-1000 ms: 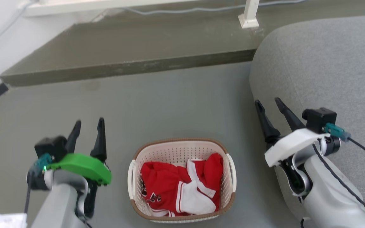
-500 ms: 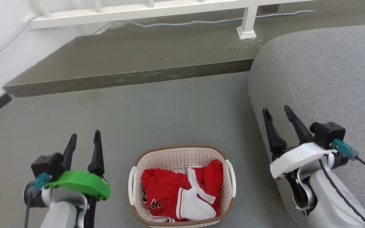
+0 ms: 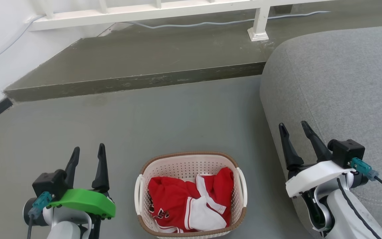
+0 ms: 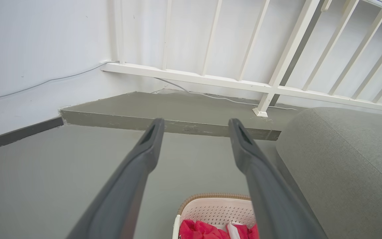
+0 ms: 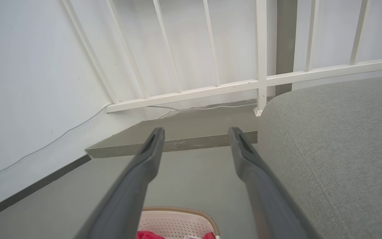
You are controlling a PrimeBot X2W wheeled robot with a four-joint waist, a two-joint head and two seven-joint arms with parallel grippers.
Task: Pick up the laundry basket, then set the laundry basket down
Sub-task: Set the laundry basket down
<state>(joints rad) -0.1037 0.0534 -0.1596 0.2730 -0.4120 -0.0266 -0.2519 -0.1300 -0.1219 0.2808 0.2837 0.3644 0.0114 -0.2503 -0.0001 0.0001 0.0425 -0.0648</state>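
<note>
The basket [image 3: 188, 155] sits on the floor, already set back down, so pickup and set-down are both done. The left tool [image 3: 89, 148] hangs left of the basket and the right tool [image 3: 293, 125] right of it. Both are spread, empty and clear of its handles. Red clothes [image 3: 177, 196] hide the basket's bottom, and the frame edge crops its near rim.
</note>
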